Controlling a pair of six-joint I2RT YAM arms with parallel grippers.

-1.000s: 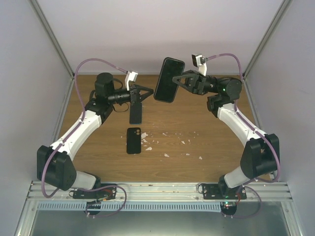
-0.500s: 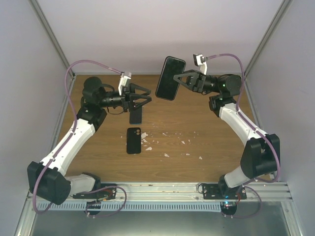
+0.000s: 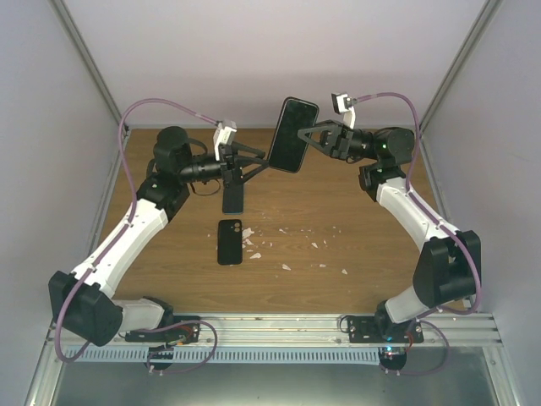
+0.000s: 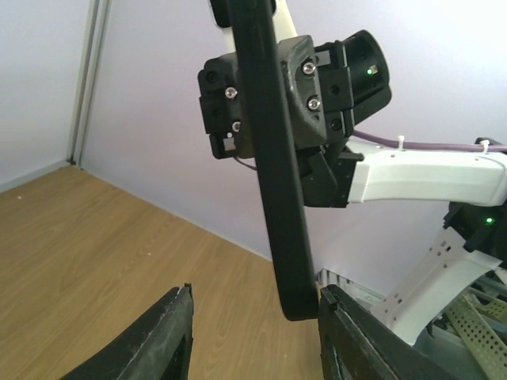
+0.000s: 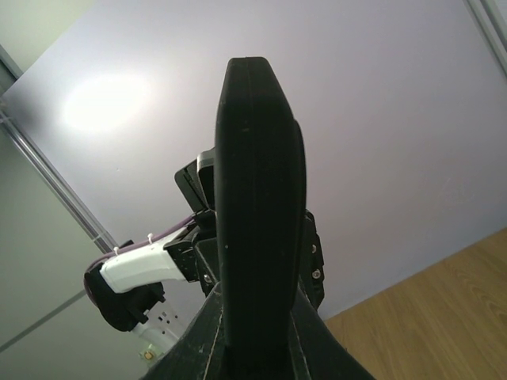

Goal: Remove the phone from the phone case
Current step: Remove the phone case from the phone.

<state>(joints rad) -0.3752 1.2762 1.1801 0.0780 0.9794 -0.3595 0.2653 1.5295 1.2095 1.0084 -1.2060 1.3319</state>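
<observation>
The right gripper [image 3: 308, 135] is clamped tight on the phone [image 3: 291, 135], which stands edge-on between its fingers [image 5: 202, 360], high off the table [image 3: 363, 254]. The left gripper [image 4: 255, 332] is partly open, and the phone's lower end hangs between its fingers [image 4: 170, 336] (whether they touch it is unclear). A dark slab [image 3: 232, 199] lies beneath them, and a second slab [image 3: 230, 241] lies just in front of it.

2 arms, raised, facing inward: left gripper [image 3: 262, 161], jaws parted; right gripper [image 3: 300, 135], jaws clamped on phone [image 3: 286, 150].
</observation>
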